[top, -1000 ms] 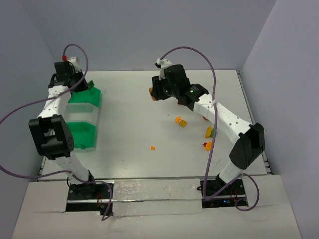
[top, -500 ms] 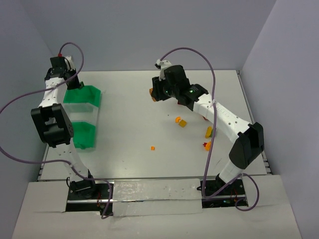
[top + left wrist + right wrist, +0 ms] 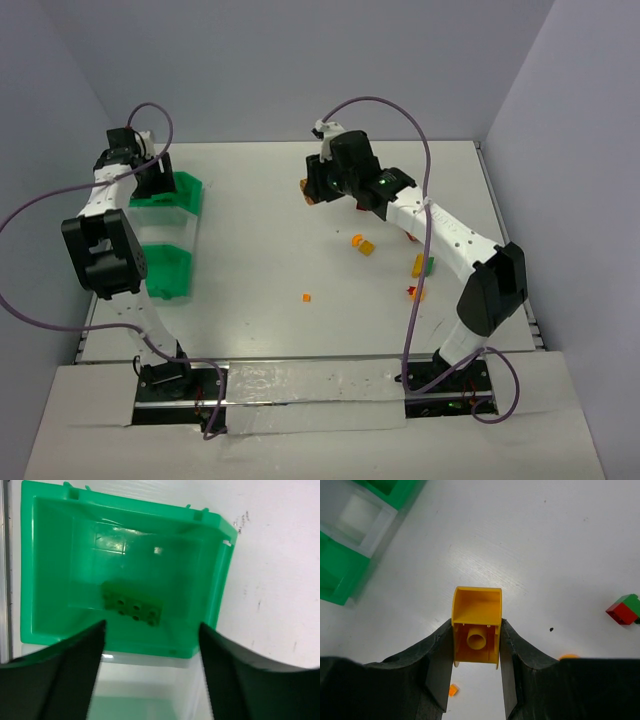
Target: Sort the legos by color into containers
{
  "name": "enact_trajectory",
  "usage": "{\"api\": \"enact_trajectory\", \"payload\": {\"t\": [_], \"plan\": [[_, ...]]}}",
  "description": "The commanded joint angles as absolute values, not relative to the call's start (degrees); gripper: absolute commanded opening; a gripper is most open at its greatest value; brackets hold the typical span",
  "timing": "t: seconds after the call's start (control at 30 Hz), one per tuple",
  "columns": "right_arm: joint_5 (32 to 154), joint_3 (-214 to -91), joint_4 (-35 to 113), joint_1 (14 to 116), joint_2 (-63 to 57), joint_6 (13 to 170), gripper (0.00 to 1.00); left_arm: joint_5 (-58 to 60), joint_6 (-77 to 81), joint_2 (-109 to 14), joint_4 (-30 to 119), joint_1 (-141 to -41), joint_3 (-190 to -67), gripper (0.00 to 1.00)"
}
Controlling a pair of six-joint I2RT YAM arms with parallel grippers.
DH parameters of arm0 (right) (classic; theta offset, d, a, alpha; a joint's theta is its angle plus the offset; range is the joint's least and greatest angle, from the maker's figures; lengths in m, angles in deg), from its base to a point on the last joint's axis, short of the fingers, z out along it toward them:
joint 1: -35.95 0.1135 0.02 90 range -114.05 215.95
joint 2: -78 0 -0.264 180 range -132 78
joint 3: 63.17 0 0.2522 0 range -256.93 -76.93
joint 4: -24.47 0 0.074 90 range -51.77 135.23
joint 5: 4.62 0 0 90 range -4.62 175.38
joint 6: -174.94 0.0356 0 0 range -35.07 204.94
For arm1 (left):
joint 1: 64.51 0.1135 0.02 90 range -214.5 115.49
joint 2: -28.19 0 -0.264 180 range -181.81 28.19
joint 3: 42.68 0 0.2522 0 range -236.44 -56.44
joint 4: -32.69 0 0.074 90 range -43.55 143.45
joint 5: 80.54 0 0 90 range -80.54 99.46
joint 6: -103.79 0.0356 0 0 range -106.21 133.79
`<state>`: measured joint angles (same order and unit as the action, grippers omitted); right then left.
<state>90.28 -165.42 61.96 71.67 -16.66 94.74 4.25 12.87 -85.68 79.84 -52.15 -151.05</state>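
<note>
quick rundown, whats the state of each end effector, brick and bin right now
left end effector, open, empty, above the far green bin
right end effector, shut on the yellow brick
yellow brick, gripped by its sides
green brick, lying inside the far green bin
far green bin, upright, holding that brick
red-and-green brick, loose on the table

You have three bins [image 3: 188, 240] joined in one row, two green and one whitish bin [image 3: 165, 222], and two hands, the left hand [image 3: 152, 627] and the right hand [image 3: 476, 630]. One green brick [image 3: 132, 611] shows inside the far green bin [image 3: 50, 580], and one yellow brick [image 3: 476, 615] sits between the right hand's fingers. On the desk [image 3: 260, 230] you can see more loose lots, among them one orange clump [image 3: 363, 243], one yellow-green piece [image 3: 422, 265], one red-orange piece [image 3: 413, 292] and one tiny orange bit [image 3: 307, 297].
</note>
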Motion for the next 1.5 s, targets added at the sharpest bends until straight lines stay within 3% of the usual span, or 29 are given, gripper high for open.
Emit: {"api": "enact_trajectory", "payload": {"t": [0.0, 0.2, 0.23, 0.37, 0.43, 0.57, 0.8, 1.17, 1.47], "plan": [[92.6, -166.7, 59.8, 71.2, -16.6, 96.9, 0.0, -1.1, 12.8, -80.8, 79.1, -51.4, -153.5, 0.84], [103.1, -164.5, 55.9, 68.1, -17.1, 109.4, 0.0, -20.5, 11.9, -69.7, 71.5, -51.5, -145.8, 0.88], [107.4, -164.2, 54.9, 66.9, -17.8, 111.6, 0.0, -28.5, 11.4, -66.1, 68.0, -51.6, -141.7, 0.89], [122.6, -159.4, 42.0, 64.4, -18.6, 127.7, 0.0, -51.1, 4.5, -58.4, 60.0, -54.3, -131.7, 0.87], [127.8, -156.6, 33.3, 64.2, -19.1, 134.9, 0.0, -56.6, -0.3, -54.3, 53.7, -57.8, -125.7, 0.86], [134.8, -151.7, 13.8, 64.2, -20.8, 148.1, 0.0, -56.6, -13.4, -46.7, 38.6, -64.8, -114.3, 0.86], [140.3, -147.3, -8.9, 64.3, -22.1, 162.4, 0.0, -59.1, -30.9, -45.4, 20.7, -70.0, -108.4, 0.85], [140.6, -146.9, -10.6, 65.3, -21.9, 161.9, 0.0, -58.3, -50.8, -47.5, -1.6, -72.9, -103.9, 0.83], [140.0, -146.0, -8.8, 65.8, -20.6, 159.4, 0.0, -56.3, -54.9, -49.6, -4.4, -74.1, -105.2, 0.8]]}}
